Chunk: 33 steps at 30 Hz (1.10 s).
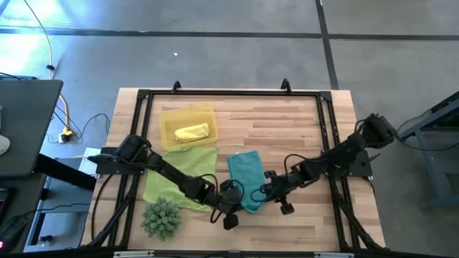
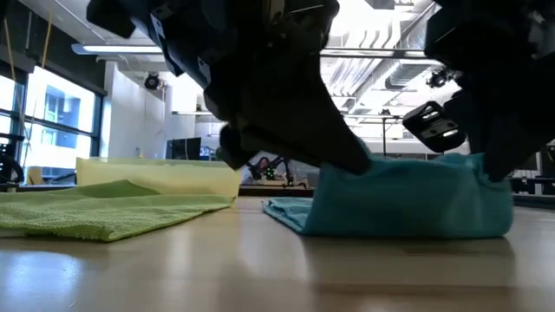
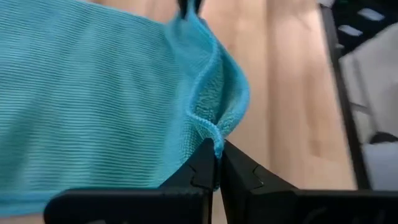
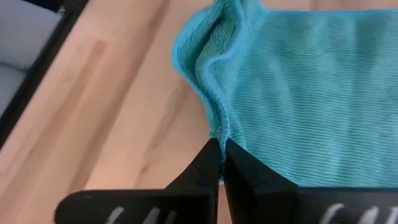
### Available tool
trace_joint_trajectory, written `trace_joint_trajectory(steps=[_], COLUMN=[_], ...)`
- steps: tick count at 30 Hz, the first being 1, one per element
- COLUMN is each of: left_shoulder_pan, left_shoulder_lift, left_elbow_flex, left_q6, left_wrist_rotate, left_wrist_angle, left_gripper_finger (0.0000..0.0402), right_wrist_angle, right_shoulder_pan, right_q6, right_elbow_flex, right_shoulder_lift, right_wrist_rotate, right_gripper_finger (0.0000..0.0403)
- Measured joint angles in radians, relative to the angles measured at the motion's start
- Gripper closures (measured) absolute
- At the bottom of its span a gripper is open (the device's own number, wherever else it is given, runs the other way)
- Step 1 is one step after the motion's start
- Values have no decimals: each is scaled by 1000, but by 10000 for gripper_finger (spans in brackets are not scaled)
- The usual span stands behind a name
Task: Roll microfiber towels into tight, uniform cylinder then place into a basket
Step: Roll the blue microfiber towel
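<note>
The teal towel lies on the wooden table, with its near end raised off the table in the low view. My left gripper and my right gripper are both shut on that near end, one at each corner. A lime green towel lies flat to the left of it. A rolled yellow towel lies in the translucent yellow basket at the far left. My left gripper pinches the teal towel's hemmed edge at its near left corner between the two fingers. The fingers slant down from the table's left side. The corner is lifted, and the cloth beside it bulges slack. My right gripper pinches the hemmed edge at the near right corner between its two fingers, slanting down from the table's right side. That corner is raised and puckered. The rest of the towel lies on the table beyond it.
A spiky green ball sits near the front left edge, close to the left arm. A black frame runs around the tabletop. Bare wood lies beyond the teal towel, right of the basket.
</note>
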<state>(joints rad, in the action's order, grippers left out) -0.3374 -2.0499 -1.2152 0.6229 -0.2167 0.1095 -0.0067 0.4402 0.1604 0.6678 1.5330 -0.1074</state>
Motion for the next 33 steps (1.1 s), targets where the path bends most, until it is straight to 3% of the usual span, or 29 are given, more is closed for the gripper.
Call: trace_joint_trajectory(steps=[4, 18, 25, 28, 33], left_shoulder_pan=[0, 6, 6, 9, 22], left_shoulder_lift=[26, 15, 15, 15, 15], left_elbow_flex=[0, 0, 0, 0, 0], left_q6=[33, 144, 144, 133, 122], left_wrist_rotate=[-78, -158, -177, -178, -192], left_wrist_angle=[-86, -196, -204, -204, -204], left_gripper_finger=[397, 397, 397, 397, 397], right_wrist_angle=[-16, -54, -67, -152, -267], right_shoulder_pan=[-17, -22, -7, -8, 11], right_q6=[0, -3, -11, 0, 14], right_elbow_flex=[0, 2, 3, 41, 144], right_shoulder_lift=[0, 0, -3, -21, -41], right_wrist_rotate=[30, 138, 137, 100, 101], right_gripper_finger=[403, 386, 321, 292, 281])
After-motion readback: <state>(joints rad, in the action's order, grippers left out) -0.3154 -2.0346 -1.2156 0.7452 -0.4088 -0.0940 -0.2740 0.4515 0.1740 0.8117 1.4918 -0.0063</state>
